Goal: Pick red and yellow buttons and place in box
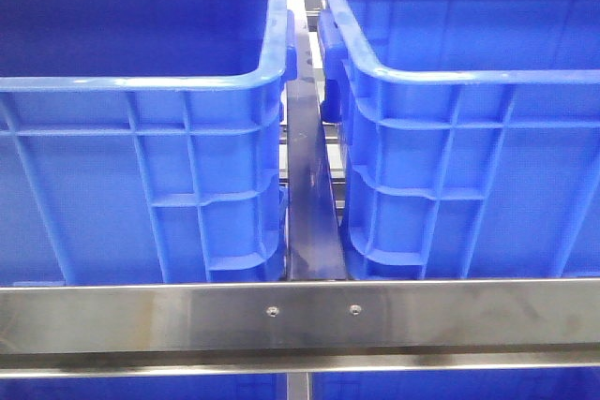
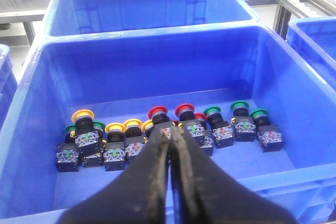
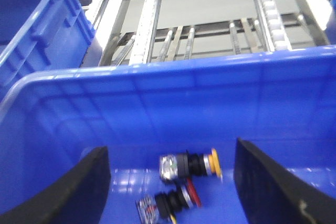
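Observation:
In the left wrist view a blue crate [image 2: 157, 66] holds a row of several push-buttons on black blocks. Their caps are red [image 2: 157, 113], yellow [image 2: 82, 115] and green [image 2: 212, 111]. My left gripper [image 2: 172, 134] hangs above that row, shut with nothing between its fingers, its tips in front of a red-capped one. In the right wrist view my right gripper [image 3: 169, 148] is open over the blue box [image 3: 157, 103]. One yellow button [image 3: 191, 165] and one red button [image 3: 173, 201] lie on their sides on its floor, between the spread fingers [image 3: 84, 187]. No gripper shows in the front view.
Two tall blue crates [image 1: 141, 72] [image 1: 450, 72] stand side by side behind a steel rail [image 1: 300, 311], a narrow gap between them. Another blue crate [image 2: 152, 3] sits beyond the button crate. Conveyor rollers [image 3: 152, 14] run beyond the box.

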Tool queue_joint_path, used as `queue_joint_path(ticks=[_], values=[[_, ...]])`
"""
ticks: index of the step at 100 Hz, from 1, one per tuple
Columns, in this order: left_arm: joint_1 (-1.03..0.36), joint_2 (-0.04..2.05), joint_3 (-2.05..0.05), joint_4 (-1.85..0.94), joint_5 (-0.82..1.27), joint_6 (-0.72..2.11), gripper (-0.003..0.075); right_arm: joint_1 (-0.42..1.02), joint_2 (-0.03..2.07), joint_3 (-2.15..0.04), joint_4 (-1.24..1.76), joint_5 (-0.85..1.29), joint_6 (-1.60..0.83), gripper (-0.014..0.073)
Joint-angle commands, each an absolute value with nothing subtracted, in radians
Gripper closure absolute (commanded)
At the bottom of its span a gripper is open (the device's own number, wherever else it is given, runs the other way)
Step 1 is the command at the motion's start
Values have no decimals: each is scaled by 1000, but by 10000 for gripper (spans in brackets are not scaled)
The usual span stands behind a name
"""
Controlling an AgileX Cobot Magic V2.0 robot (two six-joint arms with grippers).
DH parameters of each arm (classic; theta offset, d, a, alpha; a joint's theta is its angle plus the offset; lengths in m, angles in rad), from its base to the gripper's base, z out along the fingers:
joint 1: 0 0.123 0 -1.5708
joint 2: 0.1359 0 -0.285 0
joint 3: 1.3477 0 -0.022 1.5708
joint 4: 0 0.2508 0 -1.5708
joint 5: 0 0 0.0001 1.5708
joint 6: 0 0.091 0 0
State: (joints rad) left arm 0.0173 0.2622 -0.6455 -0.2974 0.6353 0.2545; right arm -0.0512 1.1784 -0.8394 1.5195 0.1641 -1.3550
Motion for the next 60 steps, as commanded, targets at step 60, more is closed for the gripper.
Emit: queue_joint_path(ticks=[60], values=[[19, 276, -670, -318, 553, 244, 739, -46, 492, -480, 1538, 100, -1394, 76]])
